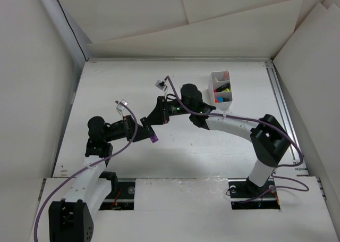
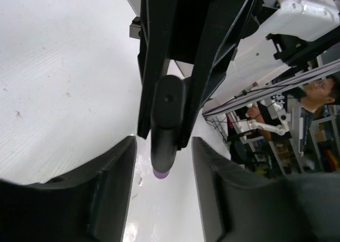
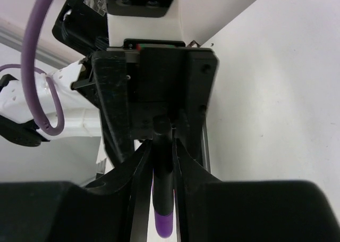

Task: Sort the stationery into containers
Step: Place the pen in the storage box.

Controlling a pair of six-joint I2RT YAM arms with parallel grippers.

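Observation:
A black highlighter with a purple cap [image 1: 153, 137] hangs above the middle of the white table, where both grippers meet. My right gripper [image 1: 157, 121] is shut on its barrel. In the right wrist view the barrel [image 3: 163, 183] sits pinched between my fingers [image 3: 162, 149], purple cap toward the camera. My left gripper [image 1: 143, 131] is open. In the left wrist view its fingers [image 2: 163, 142] stand wide on either side of the highlighter's purple end [image 2: 161, 171], not touching it. The white divided box [image 1: 212, 85] stands at the back right, holding yellow, blue and pink stationery.
White foam boards wall in the table at the back and both sides. A metal rail [image 1: 282, 109] runs along the right edge. Purple cables [image 1: 127, 138] loop off both wrists. The right arm's elbow [image 1: 270, 138] stands near the right front.

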